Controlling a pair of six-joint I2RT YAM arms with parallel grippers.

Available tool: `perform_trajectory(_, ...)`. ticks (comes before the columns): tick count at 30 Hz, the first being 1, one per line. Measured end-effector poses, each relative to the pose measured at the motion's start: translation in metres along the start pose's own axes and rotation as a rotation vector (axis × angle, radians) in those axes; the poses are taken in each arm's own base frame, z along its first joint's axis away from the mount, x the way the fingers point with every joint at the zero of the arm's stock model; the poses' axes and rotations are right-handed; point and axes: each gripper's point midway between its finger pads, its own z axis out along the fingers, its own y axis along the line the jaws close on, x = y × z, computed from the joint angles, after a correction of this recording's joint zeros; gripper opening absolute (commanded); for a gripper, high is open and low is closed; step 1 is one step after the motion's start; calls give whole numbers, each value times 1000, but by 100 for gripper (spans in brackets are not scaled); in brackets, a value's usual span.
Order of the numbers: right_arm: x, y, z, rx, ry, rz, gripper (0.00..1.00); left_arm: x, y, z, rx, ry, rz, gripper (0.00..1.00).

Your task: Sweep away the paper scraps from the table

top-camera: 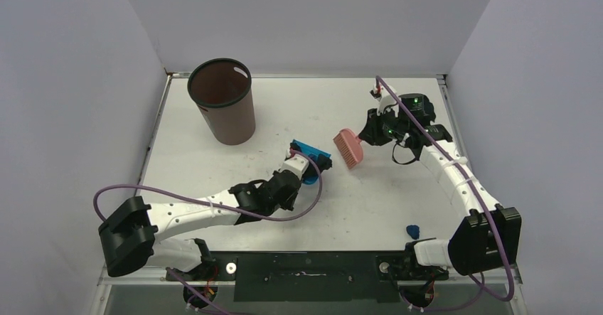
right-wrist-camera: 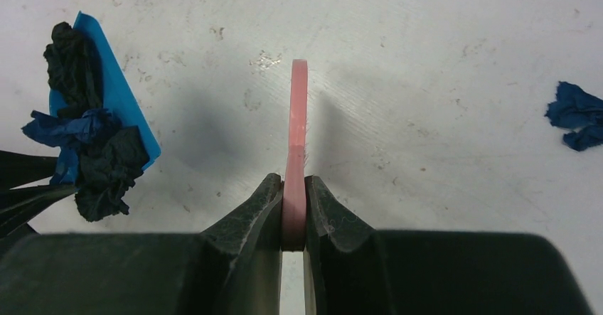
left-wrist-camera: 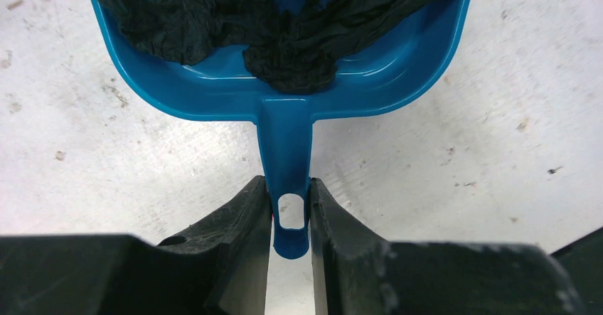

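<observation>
- The left gripper (left-wrist-camera: 288, 187) was clamped on the thin handle (left-wrist-camera: 284, 144) of the blue dustpan (left-wrist-camera: 213, 102), its jaws pinching close to the hanging hole. With so narrow a hold near the handle's end, the pan could have pivoted or slipped if it was lifted quickly.
- Most of the paper scraps (left-wrist-camera: 284, 62), black and dark blue, sat heaped in the pan. In the right wrist view some bulged out over its sides. A tilt toward its open edge would probably have spilled them back onto the table (top-camera: 313, 102).
- The right gripper (right-wrist-camera: 293, 187) was shut on the pink hand brush (right-wrist-camera: 299, 109), held edge-on, with the bristles hidden from its own camera. From above, the brush sat just beside the pan's mouth. A heavy stroke could have knocked the pan and twisted it in the left jaws.
- One loose blue scrap (right-wrist-camera: 574, 114) lay on the table well apart from the pan, near the right arm's base. It was easy to miss, and a stroke from the far side might have pushed it toward the near rim and off the table.
- The brown bin (top-camera: 231, 119) stood at the far left. Emptying the pan there first would have left that scrap unswept.
</observation>
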Motion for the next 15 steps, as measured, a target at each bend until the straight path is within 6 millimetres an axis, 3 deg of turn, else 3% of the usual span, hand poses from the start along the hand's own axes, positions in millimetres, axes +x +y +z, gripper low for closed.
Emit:
perform_trajectory(5, 2, 7, 5, -52, -17, -3, 5, -31, -1, -19, -7, -10, -33, 0)
perform_trajectory(9, 15, 6, 8, -68, -2, 9, 5, -53, 3, -38, -9, -7, -61, 0)
perform_trajectory(15, 38, 5, 7, -97, 5, 56, 5, -66, 27, -59, -19, 56, -131, 0)
